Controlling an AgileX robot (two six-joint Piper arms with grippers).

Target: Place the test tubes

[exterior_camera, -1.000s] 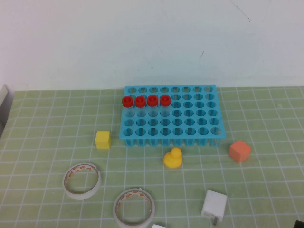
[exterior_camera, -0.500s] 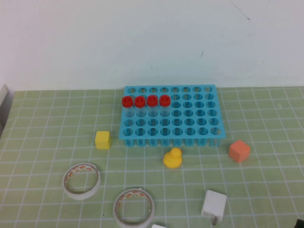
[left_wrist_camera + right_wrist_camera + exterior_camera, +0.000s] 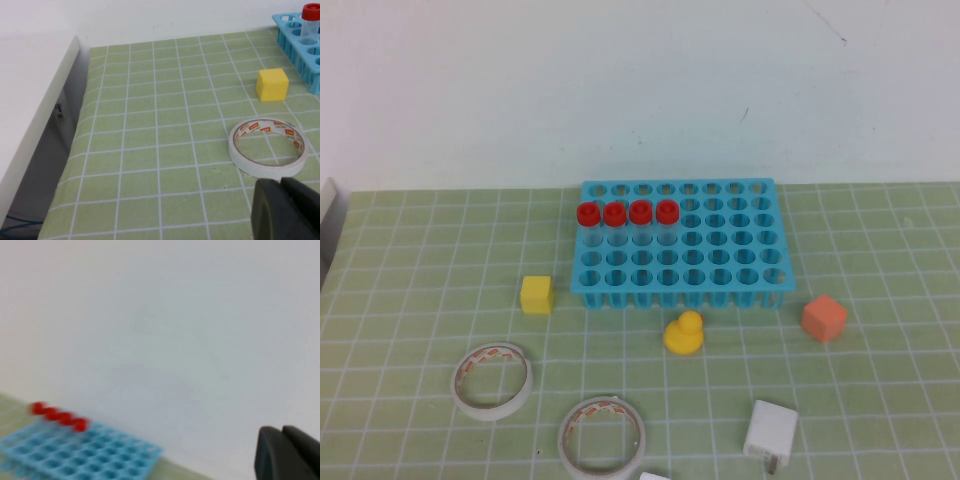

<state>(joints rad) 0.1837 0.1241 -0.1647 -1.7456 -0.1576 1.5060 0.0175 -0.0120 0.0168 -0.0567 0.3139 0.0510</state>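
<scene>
tubes: four tubes (image 3: 627, 222) with red caps stand upright in a line in the blue rack (image 3: 685, 243), in its second row from the back, at the left end.
rack: on the green table (image 3: 410, 300), near the white wall (image 3: 640, 90).
left claw: the left claw (image 3: 279, 187) is raised and back at the near side, looking over the left part of the table and a tape roll (image 3: 268, 147). Its two dark fingers are pressed together and hold nothing.
right claw: the right claw (image 3: 281, 432) is up off the table and points at the wall, well apart from the rack. Its fingers are together too, with nothing between them.
only in the high view: a duck (image 3: 684, 333) just in front of the rack, an orange block (image 3: 824, 318) to the right of it, a white box (image 3: 771, 432) at the near edge, and a second roll (image 3: 602, 436).
only in the left wrist view: a white ledge (image 3: 35, 100) beside the table. It also shows the yellow block (image 3: 272, 84) between the tape roll and a corner of the rack, with one tube there.
only in the right wrist view: mostly the wall, with the rack and red caps blurry.
</scene>
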